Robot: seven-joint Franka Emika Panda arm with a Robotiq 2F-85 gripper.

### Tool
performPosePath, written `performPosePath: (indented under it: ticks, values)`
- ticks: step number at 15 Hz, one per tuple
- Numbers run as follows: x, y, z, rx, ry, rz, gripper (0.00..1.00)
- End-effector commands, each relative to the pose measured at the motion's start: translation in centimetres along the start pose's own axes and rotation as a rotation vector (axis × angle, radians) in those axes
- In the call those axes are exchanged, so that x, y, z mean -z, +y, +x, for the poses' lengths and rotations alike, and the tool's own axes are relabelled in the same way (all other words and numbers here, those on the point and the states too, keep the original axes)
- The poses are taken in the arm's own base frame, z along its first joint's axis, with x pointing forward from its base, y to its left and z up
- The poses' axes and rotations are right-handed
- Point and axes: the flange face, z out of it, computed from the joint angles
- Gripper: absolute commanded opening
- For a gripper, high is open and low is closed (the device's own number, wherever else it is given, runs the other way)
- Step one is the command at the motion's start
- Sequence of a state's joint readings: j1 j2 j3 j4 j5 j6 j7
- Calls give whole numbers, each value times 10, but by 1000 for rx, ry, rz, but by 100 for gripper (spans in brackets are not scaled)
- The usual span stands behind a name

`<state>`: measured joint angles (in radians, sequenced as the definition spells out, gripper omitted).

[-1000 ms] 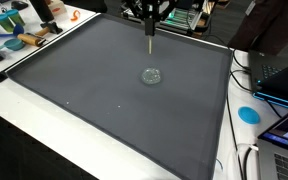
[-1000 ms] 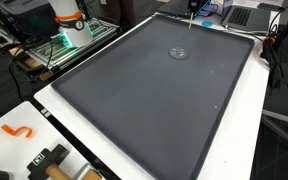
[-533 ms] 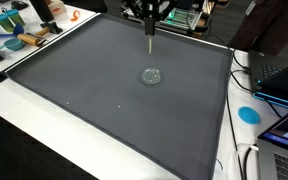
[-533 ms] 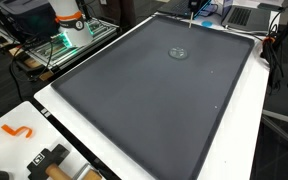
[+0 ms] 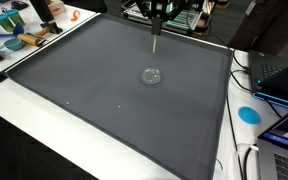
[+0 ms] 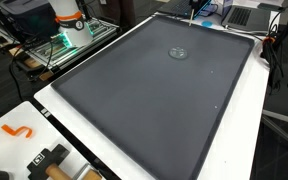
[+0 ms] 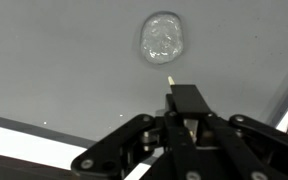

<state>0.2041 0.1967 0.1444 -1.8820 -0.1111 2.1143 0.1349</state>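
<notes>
Clutter — blue and orange odds and ends — keeps to the white table at the left edge in an exterior view. It lies off the grey mat, so the mat's dark, even surface serves as the working ground.

Over the mat's far half hangs the gripper, with a thin stick pinched between its fingers. The jaws are drawn in almost together on the stick's upper end. That is likely why the stick hangs straight down: held high and upright, its pale tip is free and points at the mat. As far as the pictures show, the tip is above the surface rather than touching it.

Just nearer the camera lies the clear disc, flat on the mat and well apart from every border. In the wrist view the disc sits just beyond the stick's tip and a little to its left, the two apart. Its glassy body shows plainly only because the mat beneath it is dark.

Farther right, off the mat, a blue disc and a laptop rest on the table's margin — out of the arm's way, it seems.
</notes>
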Motion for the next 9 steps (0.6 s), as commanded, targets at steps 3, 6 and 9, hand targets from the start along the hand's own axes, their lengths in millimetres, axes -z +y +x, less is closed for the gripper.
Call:
performPosePath:
  ticks: [3, 6, 9]
  values:
    - [-10, -51, 10, 56, -76, -143, 3]
    - [-23, -77, 16, 101, -94, -216, 3]
    - [-35, -94, 22, 125, -94, -280, 3]
